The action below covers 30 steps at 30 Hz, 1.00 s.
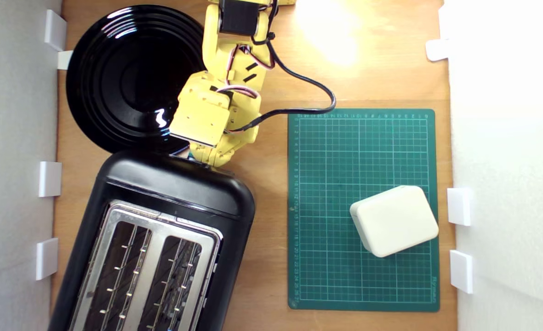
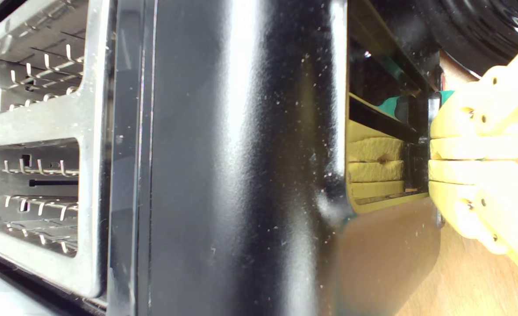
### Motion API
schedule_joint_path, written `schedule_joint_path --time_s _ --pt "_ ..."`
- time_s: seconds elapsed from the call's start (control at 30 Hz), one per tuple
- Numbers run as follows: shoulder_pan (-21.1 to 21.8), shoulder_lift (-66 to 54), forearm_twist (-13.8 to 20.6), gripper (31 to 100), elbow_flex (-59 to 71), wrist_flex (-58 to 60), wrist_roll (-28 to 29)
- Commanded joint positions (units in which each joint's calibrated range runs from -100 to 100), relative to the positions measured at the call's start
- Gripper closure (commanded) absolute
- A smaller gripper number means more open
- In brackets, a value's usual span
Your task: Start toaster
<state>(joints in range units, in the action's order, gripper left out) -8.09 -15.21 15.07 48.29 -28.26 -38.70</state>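
Lying on the wooden table at the exterior view's lower left: toaster, glossy black, silver top plate with two slots facing the camera. Pressed against its end face, beside a bit of teal lever knob: gripper, yellow fingers closed together, nothing clearly between them. Reaching down from the top edge of the exterior view: yellow arm, bent over the rim of a round black plate. Well apart at the exterior view's right: green cutting mat carrying a white box.
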Motion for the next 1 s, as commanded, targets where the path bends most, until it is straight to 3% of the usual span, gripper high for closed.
schedule_joint_path --time_s 0.0,0.43,0.7,0.97 --pt "-1.91 4.64 0.50 98.9 2.65 2.00 0.30" --pt "-9.69 3.39 0.50 98.9 13.28 9.71 -0.49" --pt "-10.24 0.39 -0.25 98.9 20.00 12.28 -2.48" --pt "-10.09 2.81 -0.53 98.9 15.64 12.20 -0.90"
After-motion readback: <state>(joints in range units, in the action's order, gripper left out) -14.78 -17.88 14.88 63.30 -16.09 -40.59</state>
